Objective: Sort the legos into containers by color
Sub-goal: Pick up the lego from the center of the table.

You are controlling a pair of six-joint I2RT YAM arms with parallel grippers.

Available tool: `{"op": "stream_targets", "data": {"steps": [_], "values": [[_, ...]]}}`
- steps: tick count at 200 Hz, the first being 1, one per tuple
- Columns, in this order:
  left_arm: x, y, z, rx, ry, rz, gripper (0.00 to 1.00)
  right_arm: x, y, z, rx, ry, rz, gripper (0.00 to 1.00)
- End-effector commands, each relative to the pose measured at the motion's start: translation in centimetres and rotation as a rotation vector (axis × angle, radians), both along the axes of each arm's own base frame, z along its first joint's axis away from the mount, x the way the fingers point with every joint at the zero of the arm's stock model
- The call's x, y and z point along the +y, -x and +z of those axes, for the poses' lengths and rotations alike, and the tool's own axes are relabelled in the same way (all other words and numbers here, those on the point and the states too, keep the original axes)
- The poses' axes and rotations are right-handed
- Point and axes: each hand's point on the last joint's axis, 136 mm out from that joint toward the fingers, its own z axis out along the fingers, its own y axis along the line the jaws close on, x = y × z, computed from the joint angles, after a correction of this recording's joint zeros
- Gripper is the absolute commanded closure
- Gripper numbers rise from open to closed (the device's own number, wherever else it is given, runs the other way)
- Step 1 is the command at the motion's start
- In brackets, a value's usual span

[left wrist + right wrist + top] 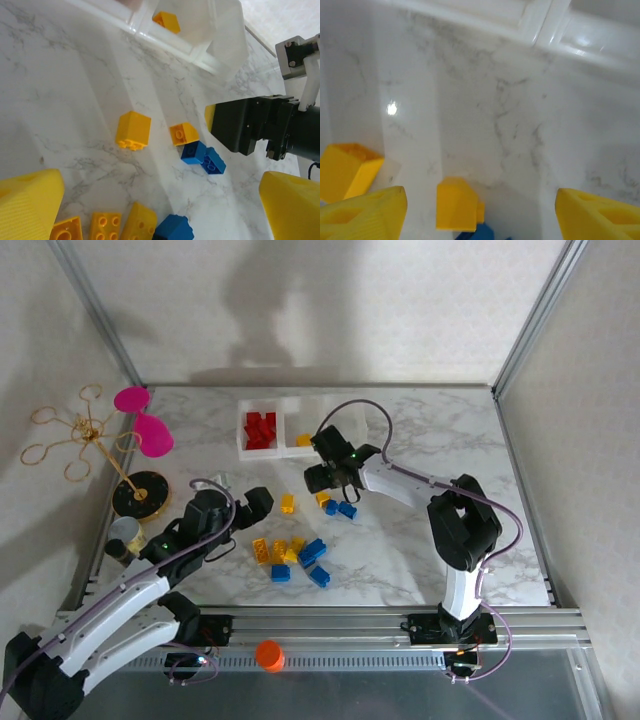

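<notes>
The three joined clear containers (246, 441) stand at the back; the left bin holds red legos (261, 429) and the middle one a yellow brick (303, 440). Loose yellow legos (275, 550) and blue legos (312, 552) lie mid-table. My right gripper (325, 480) hangs open just in front of the bins, with a yellow brick (456, 204) on the table between its fingers (365, 215) and a blue one (480, 234) beside it. My left gripper (160, 215) is open over the pile; a blue brick (173, 229) lies below it. Beyond are yellow bricks (133, 130) and a blue pair (202, 156).
A pink goblet (145, 425), a gold wire stand (85, 435) and its black base (140, 492) occupy the left side. A small can (125, 535) sits near the left arm. An orange cap (268, 653) lies on the front rail. Metal frame posts rise at the back corners.
</notes>
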Motion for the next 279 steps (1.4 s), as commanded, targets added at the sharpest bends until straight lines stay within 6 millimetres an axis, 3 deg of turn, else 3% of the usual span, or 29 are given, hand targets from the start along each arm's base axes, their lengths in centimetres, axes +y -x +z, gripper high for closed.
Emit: {"op": "stream_targets", "data": {"steps": [1, 79, 112, 173, 219, 245, 279], "values": [[-0.7, 1.3, -1.7, 0.053, 0.021, -0.032, 0.0, -0.2, 1.7, -1.5, 0.053, 0.035, 0.002, 0.22], [-2.3, 2.3, -3.1, 0.06, 0.019, -0.071, 0.0, 0.6, 1.4, -4.5, 0.073, 0.097, 0.015, 0.32], [-2.3, 2.3, -3.4, 0.067, 0.008, -0.063, 0.0, 0.6, 1.1, -5.9, 0.084, 0.13, 0.016, 0.43], [-2.2, 2.2, -3.7, 0.072, -0.002, -0.057, 0.0, 1.6, 1.0, -6.8, 0.1, 0.102, 0.032, 0.58], [-2.3, 2.1, -3.7, 0.07, -0.013, -0.063, 0.0, 2.0, 0.7, -5.0, 0.072, 0.063, 0.029, 0.67], [-2.3, 1.7, -3.1, 0.056, -0.034, -0.061, 0.0, 2.8, -0.2, -2.2, 0.021, 0.014, 0.027, 0.67], [-2.3, 0.4, -2.0, 0.03, -0.063, -0.041, 0.0, 3.3, -2.9, 1.7, -0.082, -0.06, -0.012, 0.66]]}}
